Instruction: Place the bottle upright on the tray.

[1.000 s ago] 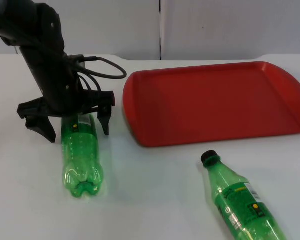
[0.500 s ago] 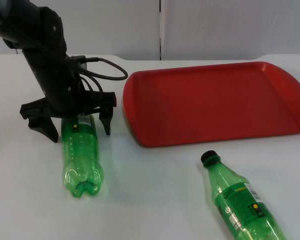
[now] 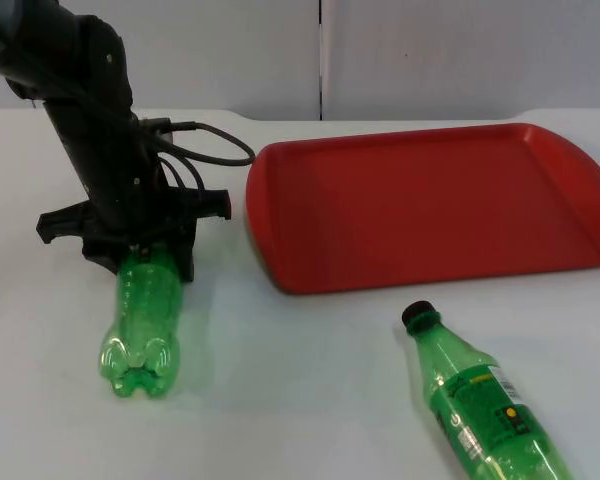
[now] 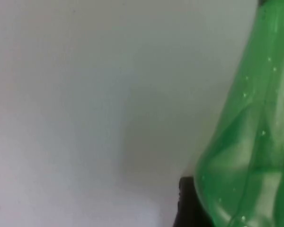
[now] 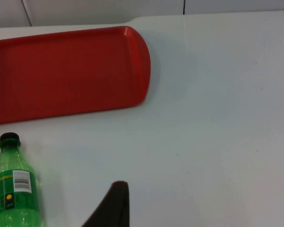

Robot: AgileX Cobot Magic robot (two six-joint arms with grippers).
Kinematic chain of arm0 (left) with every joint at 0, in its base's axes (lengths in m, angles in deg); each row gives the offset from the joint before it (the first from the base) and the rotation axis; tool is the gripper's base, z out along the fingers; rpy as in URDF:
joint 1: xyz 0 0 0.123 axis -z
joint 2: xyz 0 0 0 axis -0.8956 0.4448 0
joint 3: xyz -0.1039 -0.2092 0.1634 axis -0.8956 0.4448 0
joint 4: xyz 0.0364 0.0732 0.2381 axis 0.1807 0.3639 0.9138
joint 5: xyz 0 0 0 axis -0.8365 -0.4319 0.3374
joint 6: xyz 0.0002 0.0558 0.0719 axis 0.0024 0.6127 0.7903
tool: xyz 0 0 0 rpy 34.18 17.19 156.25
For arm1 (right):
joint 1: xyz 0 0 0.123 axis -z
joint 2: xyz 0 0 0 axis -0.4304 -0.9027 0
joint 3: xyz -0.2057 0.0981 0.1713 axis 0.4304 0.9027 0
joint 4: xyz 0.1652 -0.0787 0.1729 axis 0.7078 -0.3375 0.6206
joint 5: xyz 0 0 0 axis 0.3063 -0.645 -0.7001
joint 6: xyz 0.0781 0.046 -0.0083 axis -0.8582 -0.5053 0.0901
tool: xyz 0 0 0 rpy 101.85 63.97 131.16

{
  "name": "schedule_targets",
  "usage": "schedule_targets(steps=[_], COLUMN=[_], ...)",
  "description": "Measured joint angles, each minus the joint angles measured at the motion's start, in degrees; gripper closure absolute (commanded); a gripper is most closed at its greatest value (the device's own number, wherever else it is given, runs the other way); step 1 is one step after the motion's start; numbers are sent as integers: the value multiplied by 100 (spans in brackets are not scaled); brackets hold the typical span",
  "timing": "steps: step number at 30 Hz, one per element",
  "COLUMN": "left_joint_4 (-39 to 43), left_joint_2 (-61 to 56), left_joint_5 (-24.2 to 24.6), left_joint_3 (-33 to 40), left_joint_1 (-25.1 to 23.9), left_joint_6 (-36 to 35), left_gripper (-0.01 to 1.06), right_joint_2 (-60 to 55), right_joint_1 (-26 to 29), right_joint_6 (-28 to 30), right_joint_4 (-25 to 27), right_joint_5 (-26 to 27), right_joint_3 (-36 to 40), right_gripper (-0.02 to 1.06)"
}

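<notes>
White worktop (image 3: 310, 380) holds all. Red tray (image 3: 430, 205) lies flat toward wall, bare. Left gripper (image 3: 140, 262) down on worktop left of tray, fingers squeezed on neck end of green bottle (image 3: 140, 325). Bottle lies flat, base toward camera. Second green bottle (image 3: 475, 400), black cap, lies in front of tray. Right arm waits; its fingers are open.

White table (image 3: 310, 400) bearing a red tray (image 3: 430, 205) towards the grey wall, a labelled green bottle (image 3: 475, 400) lying on its side near the front, and a second green bottle (image 3: 140, 325) lying left of the tray.
</notes>
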Motion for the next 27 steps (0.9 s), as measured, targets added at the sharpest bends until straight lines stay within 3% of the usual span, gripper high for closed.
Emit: schedule_targets(steps=[16, 27], left_joint_4=[-44, -102], left_joint_2=[-194, -1621], left_joint_5=[124, -436], left_joint_3=[10, 10], left_joint_1=[0, 0], left_joint_6=[73, 334], left_gripper=[105, 105], right_joint_2=[0, 0], right_joint_1=[0, 0], right_joint_6=[0, 0], right_joint_4=[0, 0], right_joint_5=[0, 0], right_joint_3=[0, 0], right_gripper=[0, 0])
